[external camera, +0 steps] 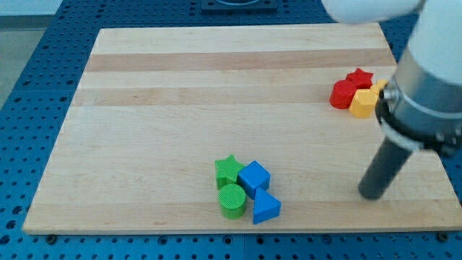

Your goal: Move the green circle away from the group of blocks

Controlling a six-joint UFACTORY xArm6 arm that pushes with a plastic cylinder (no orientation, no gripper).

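The green circle (232, 200) sits near the board's bottom edge, in a tight group. A green star (229, 170) lies just above it, a blue cube (254, 178) to its upper right and a blue triangle (266, 207) to its right. My tip (372, 193) rests on the board well to the right of this group, apart from every block. The dark rod rises from it toward the view's upper right.
A second cluster lies at the view's upper right: a red star (359, 76), a red block (343, 94) and a yellow block (363, 103), partly hidden by the arm. The wooden board (180, 87) lies on a blue perforated table.
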